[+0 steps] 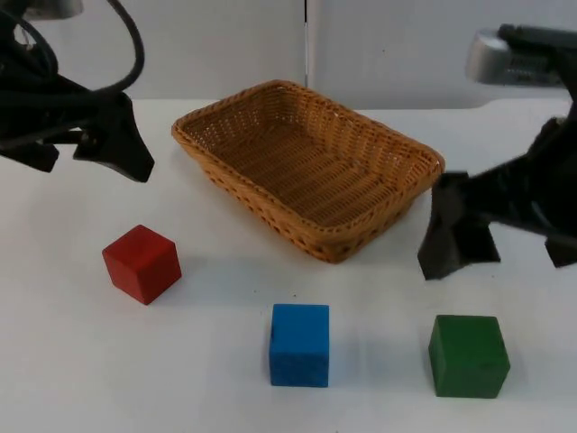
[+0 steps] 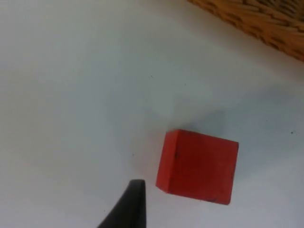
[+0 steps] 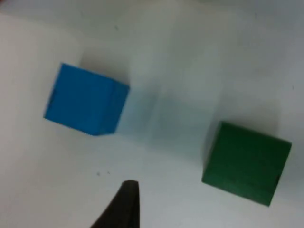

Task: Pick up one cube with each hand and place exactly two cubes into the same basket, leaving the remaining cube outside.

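Basket (image 1: 306, 167) sits mid-table toward the wall, tilted diagonally, nothing in it. All three cubes lie on the table (image 1: 72, 361) outside it.

Red cube (image 1: 141, 262): on the table to the left of the basket, apart from it. Left gripper (image 1: 113, 144) hangs above the table by the basket's left end, farther toward the wall than the red cube and not touching it. In the left wrist view the red cube (image 2: 198, 166) lies just beside the fingertip (image 2: 128, 204), with the basket's rim (image 2: 256, 23) beyond. This gripper's fingers are spread.

Blue cube (image 1: 299, 344): near the front edge, in front of the basket. Green cube (image 1: 468, 355): to its right, well apart from it.

Right gripper (image 1: 455, 239) hangs just off the basket's right corner, above the table; green cube lies nearer the front edge than it, no contact. Right wrist view shows blue (image 3: 85, 99) and green (image 3: 246, 162) on either side of the fingertip (image 3: 121, 206). Finger spacing: open.
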You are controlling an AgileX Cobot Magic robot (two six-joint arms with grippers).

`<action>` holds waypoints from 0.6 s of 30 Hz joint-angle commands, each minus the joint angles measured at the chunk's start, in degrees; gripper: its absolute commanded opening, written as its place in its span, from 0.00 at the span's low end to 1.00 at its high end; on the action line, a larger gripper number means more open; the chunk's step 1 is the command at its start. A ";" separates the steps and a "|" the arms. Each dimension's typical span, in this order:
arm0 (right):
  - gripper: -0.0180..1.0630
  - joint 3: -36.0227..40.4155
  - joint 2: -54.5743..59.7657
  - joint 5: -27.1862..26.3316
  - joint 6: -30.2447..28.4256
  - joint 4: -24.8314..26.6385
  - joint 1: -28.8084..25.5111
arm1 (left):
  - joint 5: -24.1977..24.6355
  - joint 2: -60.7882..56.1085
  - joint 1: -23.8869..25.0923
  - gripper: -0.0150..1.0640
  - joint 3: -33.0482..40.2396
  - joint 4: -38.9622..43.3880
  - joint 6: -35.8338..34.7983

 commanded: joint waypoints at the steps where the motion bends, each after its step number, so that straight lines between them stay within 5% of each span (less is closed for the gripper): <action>1: 0.99 -0.49 1.46 1.23 0.52 -0.55 0.11 | 0.59 1.17 -0.44 0.99 -1.25 0.39 0.20; 18: 0.99 -0.49 13.98 -3.36 -0.20 2.47 -3.95 | -0.51 12.40 -0.71 0.99 -6.26 2.98 0.20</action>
